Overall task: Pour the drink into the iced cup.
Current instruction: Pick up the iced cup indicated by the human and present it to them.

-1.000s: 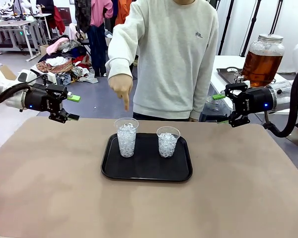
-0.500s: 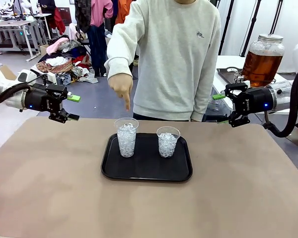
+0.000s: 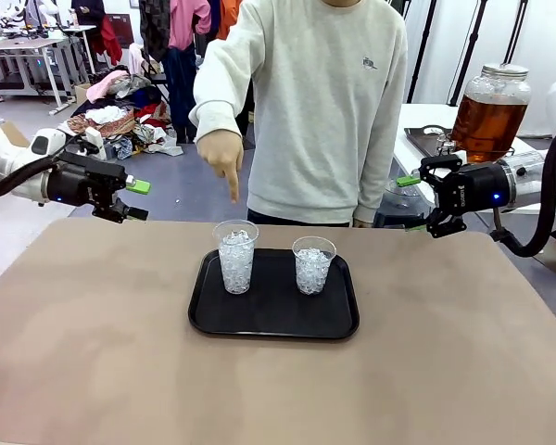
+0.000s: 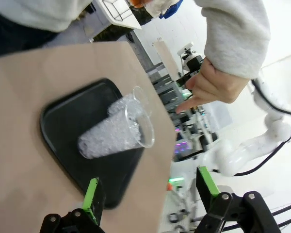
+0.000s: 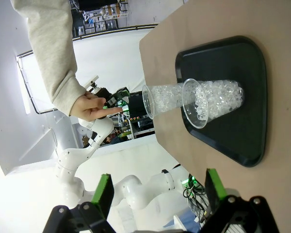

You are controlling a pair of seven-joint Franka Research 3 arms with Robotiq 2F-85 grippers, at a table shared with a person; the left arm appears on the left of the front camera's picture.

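The amber drink [image 3: 486, 130] fills a lidded glass jar [image 3: 493, 91] on a side table [image 3: 422, 119] beyond the main table's [image 3: 102, 352] far right corner. The right gripper [image 3: 410, 204] hovers near that corner, fingers spread, empty. On the black tray [image 3: 273, 320], the left iced cup [image 3: 235, 260] and right iced cup [image 3: 313, 267] stand near the middle. A person's hand [image 3: 222, 158] points one finger down above the left cup. The left gripper [image 3: 137, 200] hangs near the far left corner, spread and empty

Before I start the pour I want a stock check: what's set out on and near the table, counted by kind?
Cups of ice: 2 (left cup, right cup)
Black tray: 1
Jar of amber drink: 1
Total: 4
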